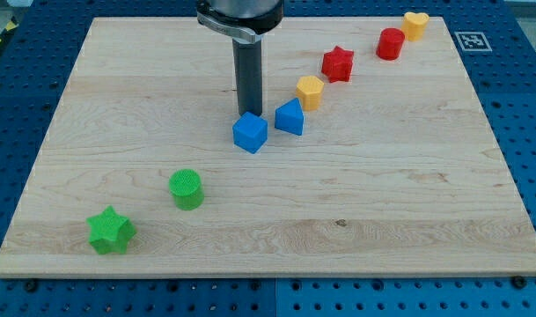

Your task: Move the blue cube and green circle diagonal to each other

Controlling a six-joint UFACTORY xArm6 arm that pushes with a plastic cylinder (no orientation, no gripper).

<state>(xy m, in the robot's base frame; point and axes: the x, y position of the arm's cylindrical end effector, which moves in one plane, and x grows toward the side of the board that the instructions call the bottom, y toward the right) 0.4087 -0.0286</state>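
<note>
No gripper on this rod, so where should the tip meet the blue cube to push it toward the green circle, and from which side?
Press on the blue cube at its upper-right side, coming from the view's top right. The green circle lies toward the view's lower left, so that line probably drives the cube toward it. My tip sits just behind the cube now, and the other blue block crowds the right side, so shift only slightly.

Board (pixel 400 194): pale wood, smooth, visible grain. Green circle (pixel 187 189), blue cube (pixel 250 133): matt ridged plastic. Rod (pixel 248 84): dark, slight sheen.
</note>
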